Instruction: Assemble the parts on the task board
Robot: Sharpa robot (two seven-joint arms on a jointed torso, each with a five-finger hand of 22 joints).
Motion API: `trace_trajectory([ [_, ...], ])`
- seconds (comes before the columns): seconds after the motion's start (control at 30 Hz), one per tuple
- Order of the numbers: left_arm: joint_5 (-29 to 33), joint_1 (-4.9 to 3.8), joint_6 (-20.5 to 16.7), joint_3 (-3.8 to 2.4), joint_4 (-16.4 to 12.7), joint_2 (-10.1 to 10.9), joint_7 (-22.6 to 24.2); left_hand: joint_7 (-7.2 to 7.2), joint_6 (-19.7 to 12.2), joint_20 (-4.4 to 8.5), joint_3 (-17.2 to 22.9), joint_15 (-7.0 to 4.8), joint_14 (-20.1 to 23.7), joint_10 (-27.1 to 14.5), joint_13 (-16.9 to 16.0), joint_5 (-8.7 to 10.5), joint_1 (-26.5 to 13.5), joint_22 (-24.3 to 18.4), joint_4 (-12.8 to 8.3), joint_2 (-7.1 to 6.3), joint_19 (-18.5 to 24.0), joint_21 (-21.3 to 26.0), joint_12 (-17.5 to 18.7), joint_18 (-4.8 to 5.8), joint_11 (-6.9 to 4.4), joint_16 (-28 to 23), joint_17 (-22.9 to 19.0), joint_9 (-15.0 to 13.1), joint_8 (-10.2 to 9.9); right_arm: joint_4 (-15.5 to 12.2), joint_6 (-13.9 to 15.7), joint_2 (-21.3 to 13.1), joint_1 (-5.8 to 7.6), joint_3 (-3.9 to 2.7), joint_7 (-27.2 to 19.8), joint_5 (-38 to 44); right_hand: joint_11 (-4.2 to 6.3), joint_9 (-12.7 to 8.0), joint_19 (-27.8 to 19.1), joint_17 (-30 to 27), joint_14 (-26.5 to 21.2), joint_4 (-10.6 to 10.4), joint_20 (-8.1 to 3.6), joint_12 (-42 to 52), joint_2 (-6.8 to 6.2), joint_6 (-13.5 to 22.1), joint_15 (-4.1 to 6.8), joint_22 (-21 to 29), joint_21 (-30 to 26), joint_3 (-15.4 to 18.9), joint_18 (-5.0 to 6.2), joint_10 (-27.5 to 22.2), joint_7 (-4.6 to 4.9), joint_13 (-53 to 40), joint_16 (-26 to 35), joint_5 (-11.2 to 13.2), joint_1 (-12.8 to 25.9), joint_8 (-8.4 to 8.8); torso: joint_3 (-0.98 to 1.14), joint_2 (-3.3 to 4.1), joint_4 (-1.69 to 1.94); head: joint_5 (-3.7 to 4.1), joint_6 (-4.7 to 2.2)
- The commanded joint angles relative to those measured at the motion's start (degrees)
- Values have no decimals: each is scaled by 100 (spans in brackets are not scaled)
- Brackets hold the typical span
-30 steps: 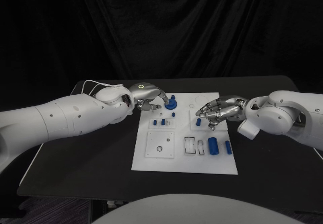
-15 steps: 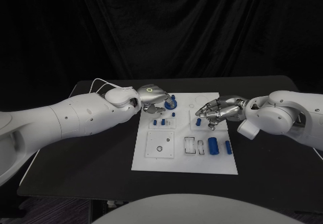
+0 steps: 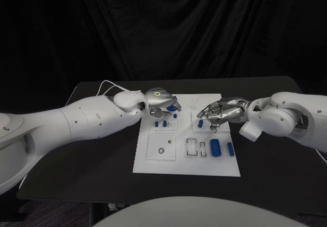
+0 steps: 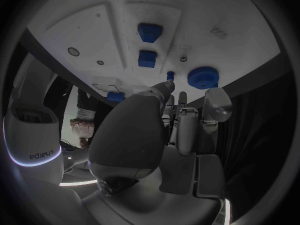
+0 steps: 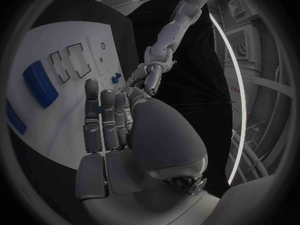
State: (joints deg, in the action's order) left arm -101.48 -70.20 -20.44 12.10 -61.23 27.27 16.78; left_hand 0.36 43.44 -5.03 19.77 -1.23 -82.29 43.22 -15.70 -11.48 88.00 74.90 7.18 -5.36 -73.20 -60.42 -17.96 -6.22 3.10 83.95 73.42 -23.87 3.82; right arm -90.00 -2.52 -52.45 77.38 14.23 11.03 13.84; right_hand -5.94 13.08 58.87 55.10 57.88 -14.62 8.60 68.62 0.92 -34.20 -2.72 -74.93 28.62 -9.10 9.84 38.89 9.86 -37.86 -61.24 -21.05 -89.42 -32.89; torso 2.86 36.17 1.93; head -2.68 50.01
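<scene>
Two hands stood over the far half of the board (image 3: 187, 161), which lay mid-table (image 3: 81, 161). I had the left hand (image 3: 159, 100) above the far left corner, beside the round blue knob (image 4: 202, 77) seated there; from its wrist its fingers (image 4: 186, 127) reached down toward the board, and I could not tell whether they pinched anything, though nothing showed between them. Presumably I was moving it there to work the knob or the small pegs (image 3: 160, 124) just nearer. The right hand (image 3: 219, 112) hovered over the far right part, fingers (image 5: 103, 120) extended side by side and slightly apart, holding nothing I could make out, a small blue piece (image 3: 200, 123) just below them on the board. Nearer the robot lay a large blue cylinder (image 3: 215, 147) and a slimmer bar (image 3: 231, 149), beside two vacant rectangular slots (image 3: 193, 147), likely their seats. I judged assembly unfinished, with those loose parts still to be placed.
</scene>
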Motion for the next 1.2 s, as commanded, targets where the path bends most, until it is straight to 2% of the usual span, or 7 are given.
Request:
trace_trajectory([
  [0.03,-80,36,36,-6,58,-69,40,37,-25,9,-6,-21,188,43,-6,63,-74,615,-31,8,15,40,-48,-38,-10,-170,-306,45,-15,-27,-50,-8,-16,-4,-60,8,-24,-8,-25,5,8,2,27,23,-38,-24,-10,-116,28,-32,53,-21,58,8,-23,-29,5,-32,0,1,0,1,-1],
  [0.1,-80,55,32,-6,100,-106,55,59,8,18,-9,-30,362,41,-21,98,-99,613,-47,19,-11,45,-80,-32,-36,-332,-595,83,-8,-35,-26,-15,-16,-4,-77,8,-24,-8,-25,5,8,2,27,23,-38,-24,-10,-116,28,-32,53,-21,58,8,-23,-29,5,-32,0,0,0,8,-1],
  [0.37,-81,100,176,-7,254,-219,26,93,22,26,-41,-30,345,93,-52,187,-172,628,-46,16,-69,15,-148,-16,-28,-348,-584,146,-11,-119,189,-97,-15,-4,-330,8,-29,-38,-7,49,88,3,31,54,-66,-57,-12,-119,47,-33,56,12,59,20,-103,-43,28,-44,1,1,0,26,-1],
  [0.53,-81,116,312,-7,311,-270,-42,170,333,37,-50,-51,363,131,-63,222,-215,606,-65,36,-51,127,-181,-32,-71,-389,-647,144,109,-155,369,-149,-15,-4,-507,8,-23,-60,14,75,152,15,30,75,-71,-109,-6,-122,69,-51,60,41,50,34,-162,-68,25,-67,1,2,-4,25,-1],
  [0.63,-81,123,357,-7,345,-302,-55,144,380,41,-49,-51,379,127,-62,221,-215,585,-76,39,-20,205,-176,-46,-72,-409,-684,141,127,-160,420,-163,-15,-4,-554,8,-22,-64,17,81,163,17,29,78,-70,-116,-5,-122,72,-55,60,45,49,36,-172,-71,26,-71,0,-1,-2,33,-1],
  [0.87,-81,147,394,-7,436,-400,36,176,558,60,-40,-98,388,264,-84,221,-220,583,-113,93,-40,244,-229,-46,-153,-438,-725,105,216,-158,446,-170,-15,-4,-581,8,-19,-70,22,75,167,19,28,81,-67,-131,-3,-123,78,-63,61,49,46,41,-177,-77,25,-78,0,-1,2,18,-1],
  [1.2,-81,189,314,-7,574,-502,175,182,753,107,-28,-163,230,561,-118,201,-210,678,-176,162,-237,-8,-318,10,-234,-334,-534,52,330,-151,424,-177,-15,-4,-546,8,-18,-74,25,68,167,18,28,82,-62,-138,-2,-123,81,-68,61,52,44,44,-178,-77,27,-81,1,1,1,26,-1],
])
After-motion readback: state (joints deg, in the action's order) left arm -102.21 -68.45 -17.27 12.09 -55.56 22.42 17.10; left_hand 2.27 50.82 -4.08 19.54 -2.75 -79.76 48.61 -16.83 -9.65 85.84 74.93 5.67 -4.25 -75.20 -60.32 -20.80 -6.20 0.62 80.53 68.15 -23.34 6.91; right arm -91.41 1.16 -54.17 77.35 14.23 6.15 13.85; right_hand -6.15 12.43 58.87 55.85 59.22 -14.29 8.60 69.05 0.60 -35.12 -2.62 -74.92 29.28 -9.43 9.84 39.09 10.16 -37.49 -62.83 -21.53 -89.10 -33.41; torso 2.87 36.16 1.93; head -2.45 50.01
